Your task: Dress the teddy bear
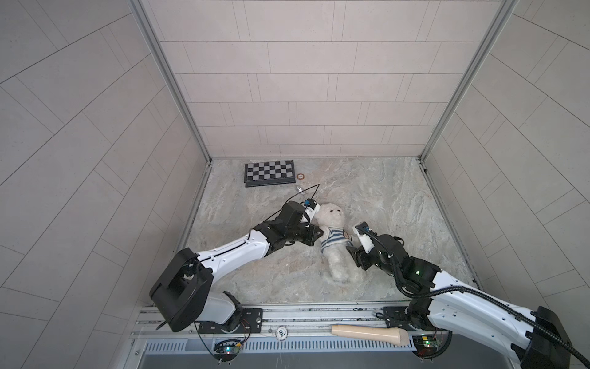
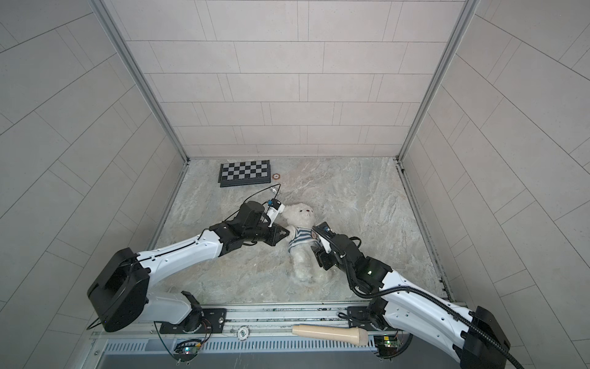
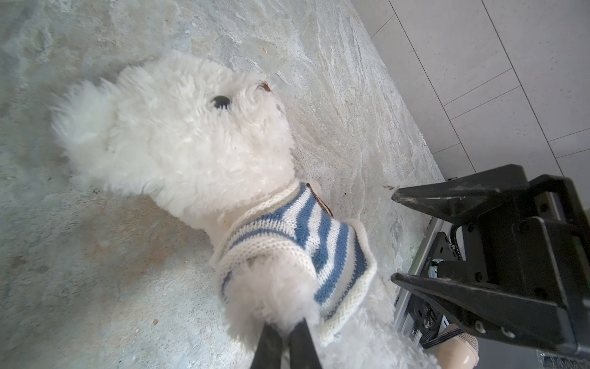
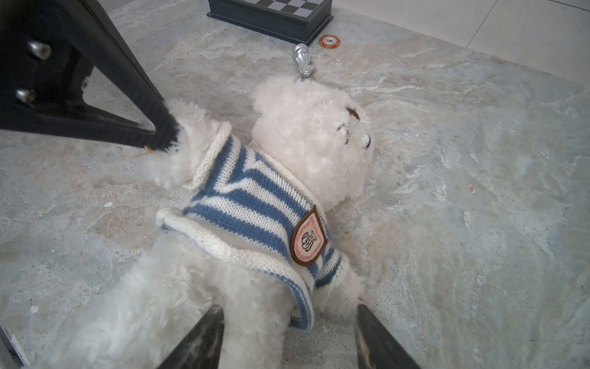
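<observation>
The teddy bear (image 1: pixel 333 215) (image 2: pixel 298 213) lies on its back mid-table, head toward the far wall. It wears a blue-and-white striped knitted sweater (image 1: pixel 333 240) (image 2: pixel 300 240) (image 3: pixel 306 233) (image 4: pixel 249 198) with a brown-edged badge (image 4: pixel 308 239). My left gripper (image 1: pixel 321 234) (image 2: pixel 285 234) (image 3: pixel 285 326) (image 4: pixel 162 137) is shut on the bear's fluffy arm where it sticks out of the sleeve. My right gripper (image 1: pixel 351 249) (image 2: pixel 316 250) (image 4: pixel 287 310) (image 3: pixel 396 236) stands open at the bear's other side. The sweater's hem and the other arm lie between its spread fingers.
A folded chessboard (image 1: pixel 269 172) (image 2: pixel 245 172) (image 4: pixel 274 12) lies at the back left. An orange chip (image 1: pixel 301 176) (image 4: pixel 329 41) and a silver chess piece (image 1: pixel 299 189) (image 4: pixel 301 59) lie near it. A beige handle (image 1: pixel 370 334) rests on the front rail. Tiled walls enclose three sides.
</observation>
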